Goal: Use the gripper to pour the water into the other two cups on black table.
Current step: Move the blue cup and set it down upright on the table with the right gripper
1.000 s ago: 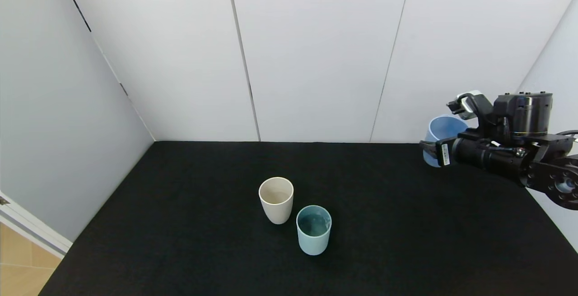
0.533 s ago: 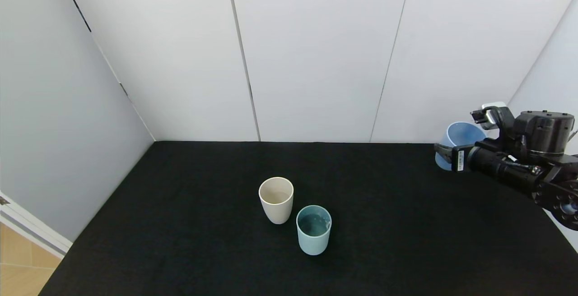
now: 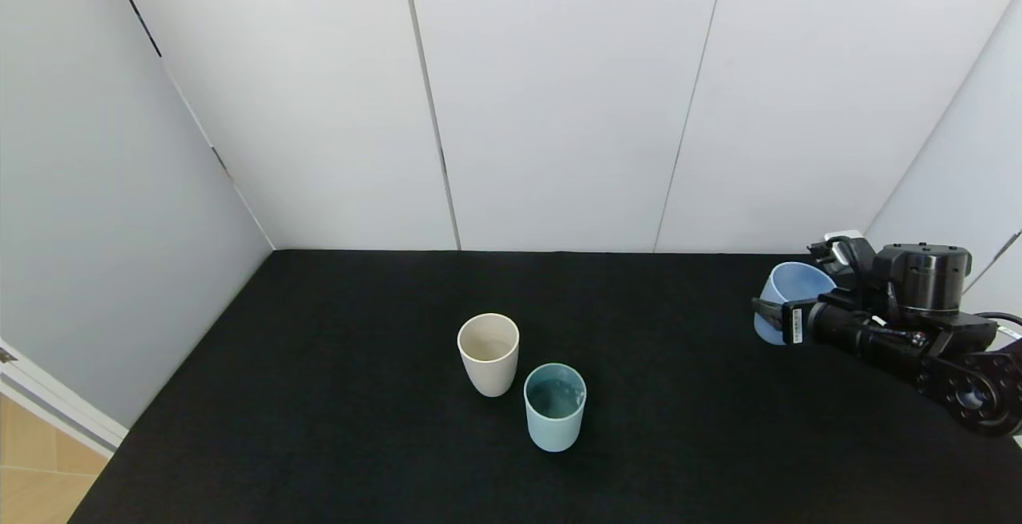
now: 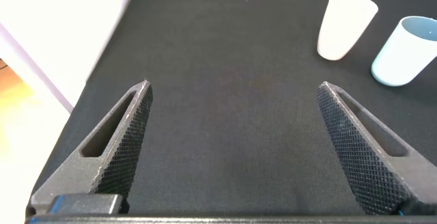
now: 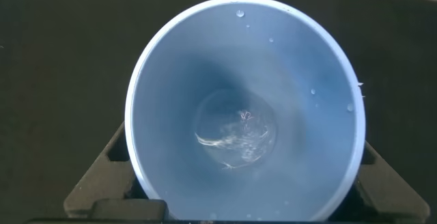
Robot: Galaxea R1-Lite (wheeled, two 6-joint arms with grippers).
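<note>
Evidently done pouring, the right gripper (image 3: 770, 318) was clamped on the nearly empty blue cup (image 3: 784, 291) at the table's (image 3: 319, 396) right edge, well apart from the beige cup (image 3: 488, 353) and the teal cup (image 3: 554, 406), which held water (image 3: 555, 398); the left gripper (image 4: 232, 149) hung open.

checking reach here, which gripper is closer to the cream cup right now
Judged loosely, the left. The left gripper hangs open over the black table, with the cream cup ahead of it. The right gripper holds the blue cup at the table's far right edge.

Only the beige cup (image 3: 488, 352) and the teal cup (image 3: 554, 406) just beside it block the surface (image 3: 319, 396), open all around them.
</note>
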